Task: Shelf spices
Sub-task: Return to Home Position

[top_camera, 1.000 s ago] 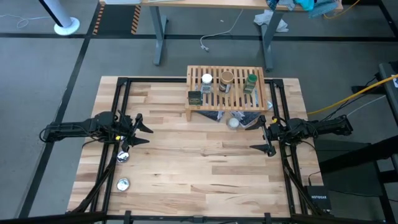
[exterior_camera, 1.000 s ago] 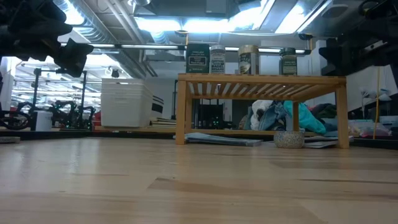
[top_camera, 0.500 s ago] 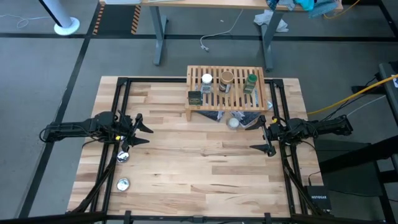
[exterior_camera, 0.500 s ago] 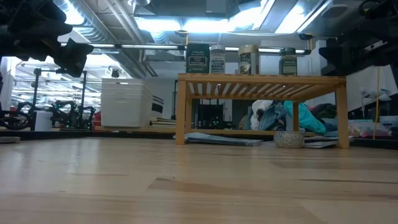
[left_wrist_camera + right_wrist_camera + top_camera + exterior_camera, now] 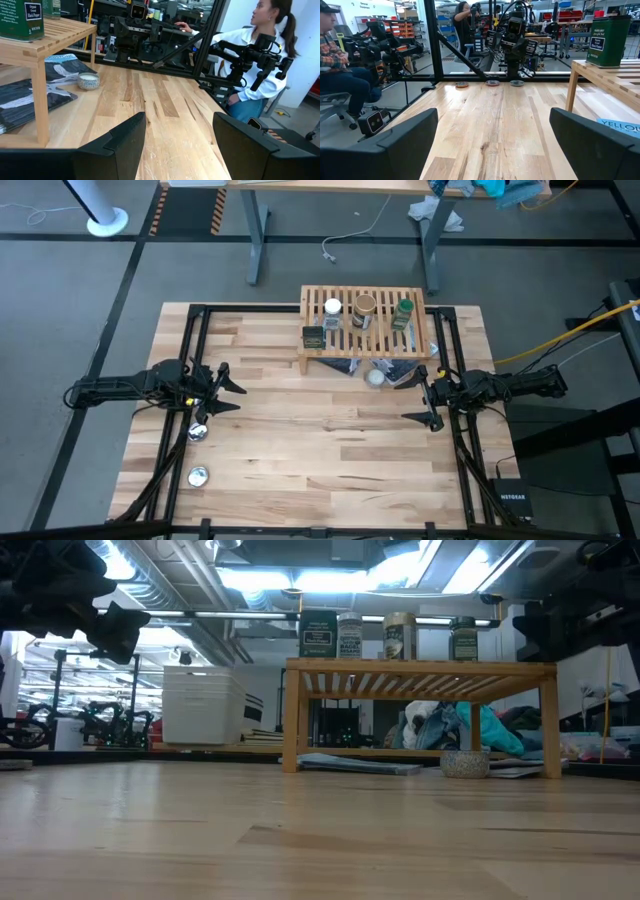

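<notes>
Tabletop (image 5: 300, 440): slatted shelf (image 5: 420, 666) bears four spices (image 5: 350, 636).

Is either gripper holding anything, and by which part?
Nothing is held. The left gripper and the right gripper are both open and empty, each at its own side of the table, away from the shelf.

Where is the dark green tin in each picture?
High view: dark green tin on the left end of the shelf.
Low view: tin is the leftmost container on the shelf.
Left wrist view: tin on the shelf's near corner, partly cut off.
Right wrist view: tin on the shelf's near corner.
Shared landmark: the wooden shelf beneath it.
</notes>
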